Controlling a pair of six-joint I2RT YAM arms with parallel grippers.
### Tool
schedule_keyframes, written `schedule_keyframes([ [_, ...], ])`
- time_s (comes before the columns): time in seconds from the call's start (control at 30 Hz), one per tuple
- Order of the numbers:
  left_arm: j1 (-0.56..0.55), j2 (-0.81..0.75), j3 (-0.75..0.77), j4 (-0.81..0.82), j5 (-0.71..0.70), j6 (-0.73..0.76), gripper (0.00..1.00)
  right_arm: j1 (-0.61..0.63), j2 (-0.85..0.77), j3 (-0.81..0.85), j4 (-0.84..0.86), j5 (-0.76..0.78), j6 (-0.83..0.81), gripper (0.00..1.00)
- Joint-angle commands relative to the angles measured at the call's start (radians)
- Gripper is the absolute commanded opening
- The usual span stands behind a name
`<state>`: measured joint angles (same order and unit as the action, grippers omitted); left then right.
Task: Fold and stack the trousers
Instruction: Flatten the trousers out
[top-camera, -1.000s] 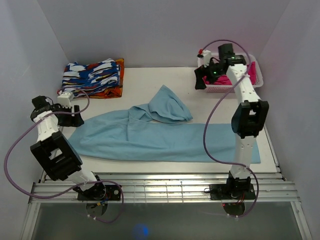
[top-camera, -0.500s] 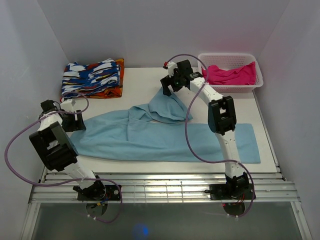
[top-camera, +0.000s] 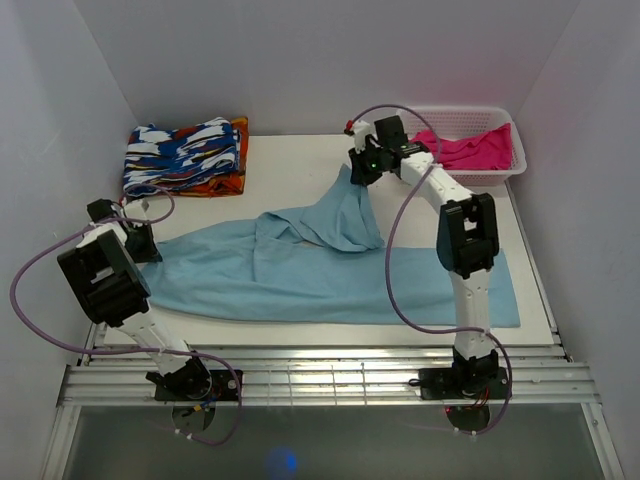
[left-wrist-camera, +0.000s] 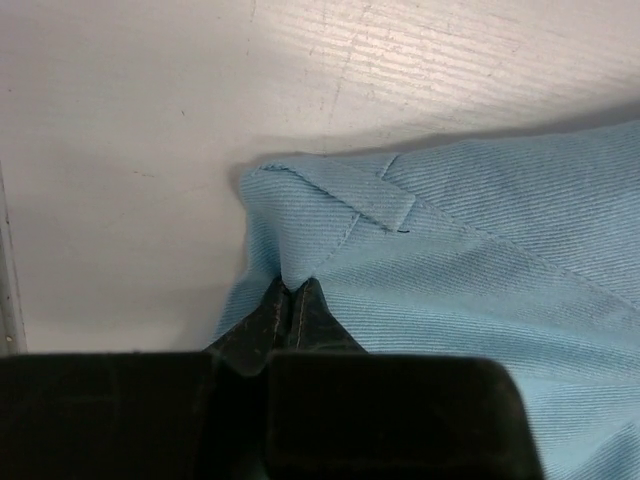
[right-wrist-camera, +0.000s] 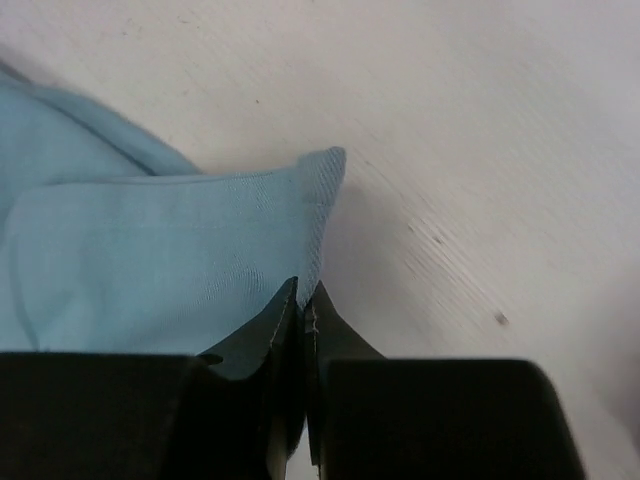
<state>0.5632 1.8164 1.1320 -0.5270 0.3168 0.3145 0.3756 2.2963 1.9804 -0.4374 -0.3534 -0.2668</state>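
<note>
From above, the trousers (top-camera: 300, 280) lie spread lengthwise across the worktop's middle. The left gripper (top-camera: 142, 243) sits low at their end by the left edge, while the right gripper (top-camera: 362, 176) reaches toward the far edge, its arm stretched forward, holding a leg tip. In the left wrist view, the fingertips (left-wrist-camera: 276, 306) are closed on the cloth's folded corner — in the right wrist view, the fingertips (right-wrist-camera: 284, 312) are clamped on a hem.

The right pincer (top-camera: 358, 174) holds a raised fold of the trousers (top-camera: 300, 275).

white table (top-camera: 292, 165) bears trousers (top-camera: 300, 282), patterned cloth (top-camera: 185, 155), basket with pink cloth (top-camera: 490, 176).
</note>
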Motion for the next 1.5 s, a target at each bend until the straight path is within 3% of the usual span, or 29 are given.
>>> schedule_keyframes([
  [0.0, 0.007, 0.037, -0.024, 0.001, -0.076, -0.005, 0.0, -0.119, -0.294, -0.054, -0.055, -0.007, -0.038, 0.08],
  [0.23, 0.035, -0.037, -0.052, 0.027, -0.102, 0.034, 0.0, -0.458, -0.602, -0.336, -0.115, 0.1, -0.063, 0.08],
  [0.53, 0.11, -0.089, -0.06, 0.024, -0.133, 0.121, 0.0, -0.863, -0.761, -0.69, -0.064, 0.153, -0.173, 0.08],
  [0.73, 0.136, -0.092, -0.058, -0.01, -0.046, 0.225, 0.0, -0.934, -0.726, -0.827, -0.021, 0.137, -0.253, 0.08],
  [0.77, 0.136, -0.094, -0.048, -0.057, -0.01, 0.253, 0.05, -0.935, -0.721, -0.842, -0.029, 0.082, -0.296, 0.08],
  [0.83, 0.138, -0.103, -0.025, -0.122, 0.098, 0.297, 0.21, -0.937, -0.703, -0.829, -0.12, 0.045, -0.348, 0.2],
  [0.87, 0.138, -0.127, -0.014, -0.177, 0.132, 0.354, 0.42, -0.937, -0.698, -0.818, -0.15, 0.015, -0.403, 0.37],
  [0.97, 0.138, -0.216, 0.024, -0.228, 0.249, 0.423, 0.59, -0.94, -0.695, -0.749, -0.231, -0.01, -0.463, 0.76],
  [1.0, 0.135, -0.229, 0.066, -0.241, 0.269, 0.432, 0.66, -0.94, -0.693, -0.699, -0.245, -0.022, -0.507, 0.8],
  [1.13, 0.096, -0.186, 0.224, -0.378, 0.307, 0.494, 0.7, -0.939, -0.623, -0.464, -0.386, -0.128, -0.63, 0.84],
  [1.17, 0.092, -0.175, 0.242, -0.407, 0.318, 0.506, 0.7, -0.935, -0.595, -0.401, -0.49, -0.19, -0.661, 0.85],
  [1.27, 0.07, -0.161, 0.255, -0.369, 0.308, 0.505, 0.7, -0.894, -0.456, -0.191, -0.654, -0.214, -0.739, 0.8],
  [1.33, 0.04, -0.152, 0.247, -0.344, 0.283, 0.488, 0.69, -0.859, -0.365, -0.123, -0.67, -0.188, -0.738, 0.74],
  [1.47, 0.0, -0.149, 0.236, -0.326, 0.272, 0.443, 0.7, -0.82, -0.278, -0.135, -0.667, -0.125, -0.816, 0.73],
])
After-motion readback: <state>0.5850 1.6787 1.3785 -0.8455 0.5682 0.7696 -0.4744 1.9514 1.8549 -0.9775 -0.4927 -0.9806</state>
